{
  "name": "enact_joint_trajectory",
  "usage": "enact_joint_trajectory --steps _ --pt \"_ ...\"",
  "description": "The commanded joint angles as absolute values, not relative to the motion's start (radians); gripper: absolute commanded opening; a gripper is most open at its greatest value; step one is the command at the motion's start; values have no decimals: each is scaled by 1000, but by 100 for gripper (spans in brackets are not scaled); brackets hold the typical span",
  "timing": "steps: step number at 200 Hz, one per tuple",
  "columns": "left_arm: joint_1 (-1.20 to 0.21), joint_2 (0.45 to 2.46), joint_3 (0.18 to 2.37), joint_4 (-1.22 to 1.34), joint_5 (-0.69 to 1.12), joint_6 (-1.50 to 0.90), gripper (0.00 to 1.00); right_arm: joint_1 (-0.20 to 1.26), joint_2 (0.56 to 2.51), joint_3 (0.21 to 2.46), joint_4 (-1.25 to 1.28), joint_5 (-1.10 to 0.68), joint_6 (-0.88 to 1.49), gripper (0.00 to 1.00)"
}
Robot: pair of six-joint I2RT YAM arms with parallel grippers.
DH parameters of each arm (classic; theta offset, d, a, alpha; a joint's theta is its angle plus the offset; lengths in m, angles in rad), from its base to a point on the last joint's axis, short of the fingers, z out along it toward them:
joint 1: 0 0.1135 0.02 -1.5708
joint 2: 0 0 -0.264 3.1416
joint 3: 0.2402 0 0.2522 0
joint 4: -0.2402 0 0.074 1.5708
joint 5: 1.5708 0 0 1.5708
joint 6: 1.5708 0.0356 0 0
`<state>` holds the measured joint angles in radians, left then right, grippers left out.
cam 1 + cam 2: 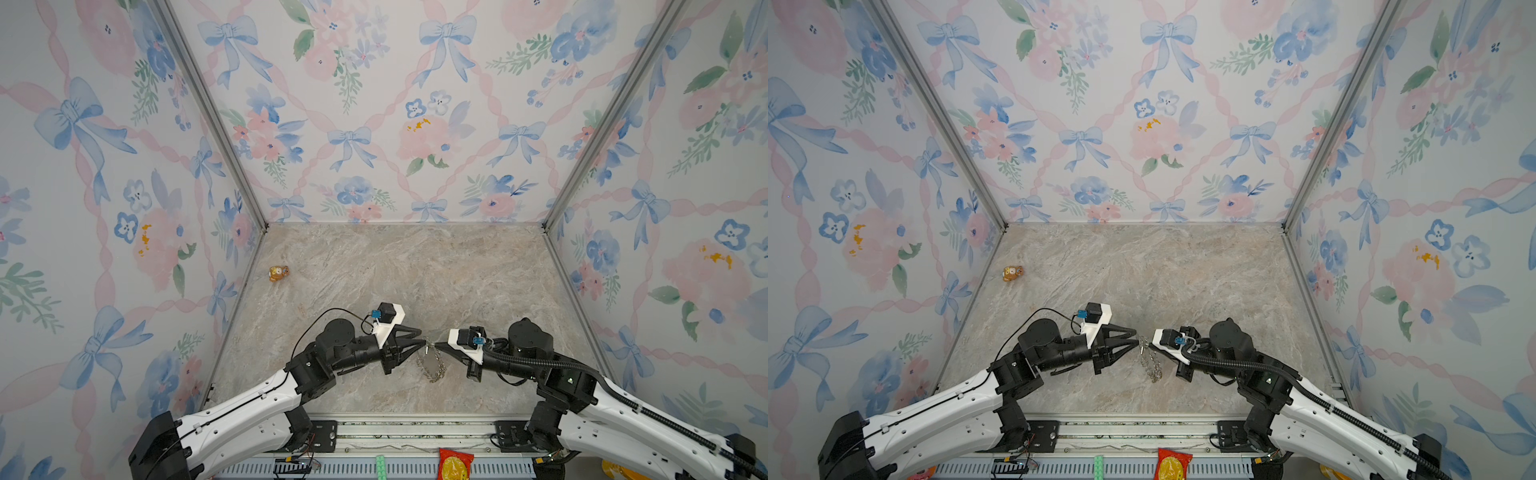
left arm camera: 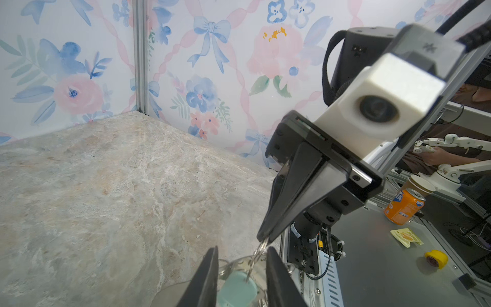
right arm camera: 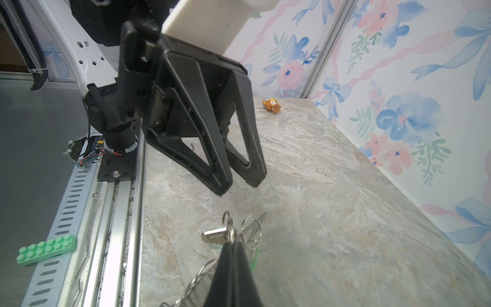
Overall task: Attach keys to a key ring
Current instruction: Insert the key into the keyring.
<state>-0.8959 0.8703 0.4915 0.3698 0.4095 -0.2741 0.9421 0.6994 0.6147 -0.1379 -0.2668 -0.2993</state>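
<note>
Floral-papered enclosure with a marbled beige table. Near its front edge the right pincer is clamped tight on one small silver ring of the taupe-grey, ring-fringed key ring, whose hoop lies between the two arms. The left pincer faces it tip to tip, jaws parted, gripping nothing; the pale mint-tagged key shows just beyond its fingers. An orange-brown bear figurine lies near the left wall.

You see the table from above in both top views; left wrist closely faces right claw, right wrist left claw.
</note>
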Motion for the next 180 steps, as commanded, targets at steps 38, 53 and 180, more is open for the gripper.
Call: enact_joint_trajectory --steps 38,53,180 --pt "-899 906 490 389 506 -206 37 933 684 635 -109 -302 -307 0" --pt "-899 916 490 393 510 -204 37 931 684 636 -109 -302 -307 0" --pt "-900 940 486 395 523 -234 7 927 681 635 -103 -254 -291 0"
